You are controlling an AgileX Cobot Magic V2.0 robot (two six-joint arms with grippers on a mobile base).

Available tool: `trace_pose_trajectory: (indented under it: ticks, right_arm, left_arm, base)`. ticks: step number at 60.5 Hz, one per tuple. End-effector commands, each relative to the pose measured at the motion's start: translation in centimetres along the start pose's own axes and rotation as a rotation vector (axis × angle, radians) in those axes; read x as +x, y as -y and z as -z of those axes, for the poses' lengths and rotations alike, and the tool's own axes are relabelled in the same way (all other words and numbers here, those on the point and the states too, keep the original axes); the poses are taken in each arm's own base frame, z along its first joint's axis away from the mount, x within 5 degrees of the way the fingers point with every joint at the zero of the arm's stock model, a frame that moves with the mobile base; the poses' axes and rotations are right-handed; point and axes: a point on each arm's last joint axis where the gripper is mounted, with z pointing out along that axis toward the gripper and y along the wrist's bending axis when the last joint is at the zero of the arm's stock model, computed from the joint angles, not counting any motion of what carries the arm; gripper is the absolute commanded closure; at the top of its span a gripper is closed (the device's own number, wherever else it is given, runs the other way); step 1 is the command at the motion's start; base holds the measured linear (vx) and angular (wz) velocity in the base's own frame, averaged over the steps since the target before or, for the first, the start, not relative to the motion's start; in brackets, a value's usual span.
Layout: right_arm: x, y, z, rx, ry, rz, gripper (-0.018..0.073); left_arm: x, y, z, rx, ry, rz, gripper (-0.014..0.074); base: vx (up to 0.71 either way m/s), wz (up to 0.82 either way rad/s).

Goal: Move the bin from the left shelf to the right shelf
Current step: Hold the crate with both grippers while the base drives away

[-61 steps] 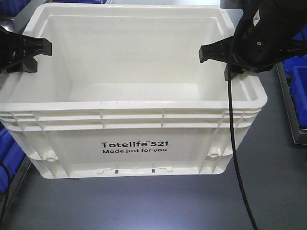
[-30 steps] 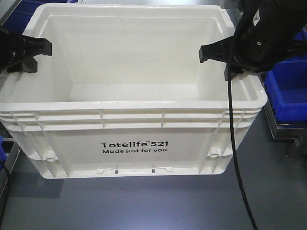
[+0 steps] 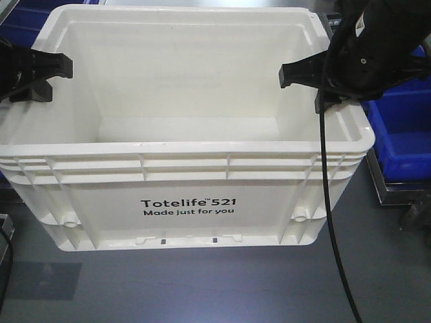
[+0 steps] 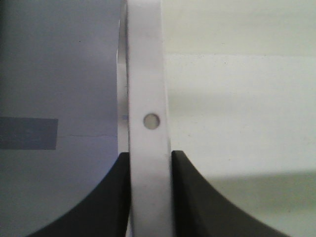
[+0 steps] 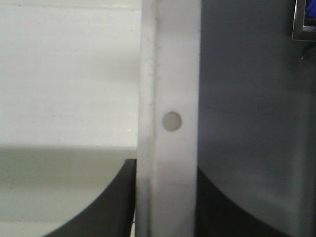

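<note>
Pinching the bin (image 3: 188, 208) by both end rims — left fingers (image 4: 111, 202) clamped on one, right fingers (image 5: 111, 207) on the other — long axis spanning between them.

The right gripper (image 5: 167, 190) clamps the bin (image 5: 170, 74) rim — a finger on either side.

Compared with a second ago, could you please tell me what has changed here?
The background slid left in the front view: the blue plastic bin on the right came further into view and the blue bins at lower left slipped out of frame, so the robot seems to be turning right. The large white plastic tote keeps its place, left gripper and right gripper still shut on its side rims.
</note>
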Motion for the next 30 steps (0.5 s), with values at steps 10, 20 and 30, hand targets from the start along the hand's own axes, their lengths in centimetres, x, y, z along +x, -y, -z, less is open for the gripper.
trace_pose_trajectory:
  ticks: [10, 20, 30]
  right_arm:
    - [-0.59, 0.81, 2.91, 0.006, 0.143, -0.006, 0.0567]
    - [-0.58, 0.81, 2.91, 0.007, 0.142, -0.006, 0.0567]
    - [-0.58, 0.81, 2.91, 0.007, 0.142, -0.006, 0.0567]
  left_arm:
    - [-1.17, 0.71, 2.76, 0.081, 0.170, -0.010, 0.0505]
    - [-1.17, 0.71, 2.76, 0.081, 0.170, -0.010, 0.0505]
    - [-1.17, 0.71, 2.76, 0.081, 0.170, -0.010, 0.0505]
  base:
    - [0.17, -0.01]
    - [0.19, -0.03]
    - [0.22, -0.06]
